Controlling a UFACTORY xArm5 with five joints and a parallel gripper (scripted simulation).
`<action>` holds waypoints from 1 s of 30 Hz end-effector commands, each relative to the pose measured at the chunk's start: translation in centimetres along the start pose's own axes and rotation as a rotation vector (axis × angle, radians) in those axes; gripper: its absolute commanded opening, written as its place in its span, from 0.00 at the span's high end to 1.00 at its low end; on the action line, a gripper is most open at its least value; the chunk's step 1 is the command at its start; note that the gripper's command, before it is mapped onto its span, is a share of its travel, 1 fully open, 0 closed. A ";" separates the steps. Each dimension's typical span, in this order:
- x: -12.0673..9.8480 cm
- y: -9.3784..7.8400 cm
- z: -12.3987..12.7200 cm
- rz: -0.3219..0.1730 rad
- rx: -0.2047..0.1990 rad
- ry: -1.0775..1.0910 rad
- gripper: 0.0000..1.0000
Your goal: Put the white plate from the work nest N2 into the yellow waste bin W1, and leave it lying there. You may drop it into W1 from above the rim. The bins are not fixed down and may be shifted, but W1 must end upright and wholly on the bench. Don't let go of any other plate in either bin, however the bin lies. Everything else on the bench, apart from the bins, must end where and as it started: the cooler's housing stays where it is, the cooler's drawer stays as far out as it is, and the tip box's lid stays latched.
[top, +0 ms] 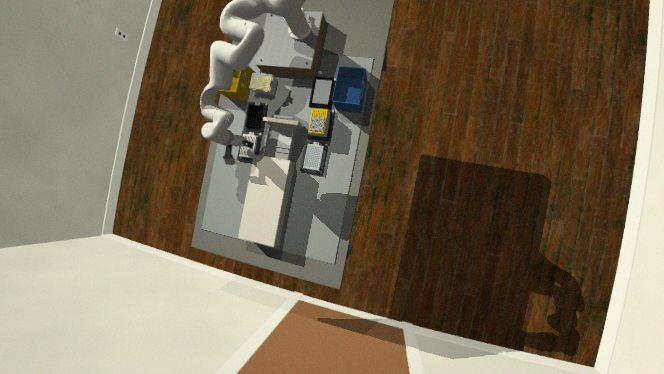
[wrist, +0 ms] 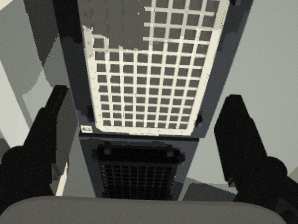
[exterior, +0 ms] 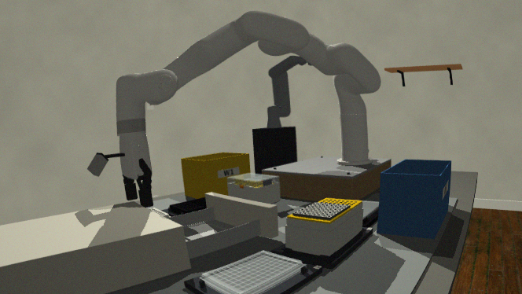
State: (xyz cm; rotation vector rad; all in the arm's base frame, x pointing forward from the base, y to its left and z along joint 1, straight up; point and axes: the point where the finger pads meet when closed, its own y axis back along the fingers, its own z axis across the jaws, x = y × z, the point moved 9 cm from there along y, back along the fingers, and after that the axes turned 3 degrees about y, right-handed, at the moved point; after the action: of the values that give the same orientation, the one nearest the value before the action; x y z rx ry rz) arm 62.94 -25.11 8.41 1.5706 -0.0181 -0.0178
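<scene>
The white plate [wrist: 149, 63] lies flat in its dark nest, seen straight below in the wrist view, partly in shadow. My gripper [wrist: 147, 107] is open and empty, its two fingers well apart, one on each side of the plate's near end and above it. In the overhead view the gripper [top: 245, 147] hangs over the plate at the bench's left side. In the side view the gripper [exterior: 137, 190] is low behind the cooler, which hides the plate. The yellow waste bin W1 [exterior: 215, 173] stands upright further back; it also shows in the overhead view [top: 235, 85].
A black plate [wrist: 136, 172] [top: 255, 116] sits in the adjoining nest. The cooler [exterior: 90, 244] with its drawer [exterior: 236, 220] out lies next to the gripper. A tip box [exterior: 253, 186] stands beside W1. A blue bin [exterior: 413, 196], a yellow-topped rack [exterior: 324, 224] and a clear plate [exterior: 251, 273] are on the right.
</scene>
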 end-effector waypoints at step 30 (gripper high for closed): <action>0.1 -1.9 0.0 0.005 -0.002 0.000 0.00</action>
State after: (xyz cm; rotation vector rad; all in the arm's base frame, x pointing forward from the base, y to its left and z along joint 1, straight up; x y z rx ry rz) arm 62.95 -25.11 6.44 1.5705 -0.0184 -0.0175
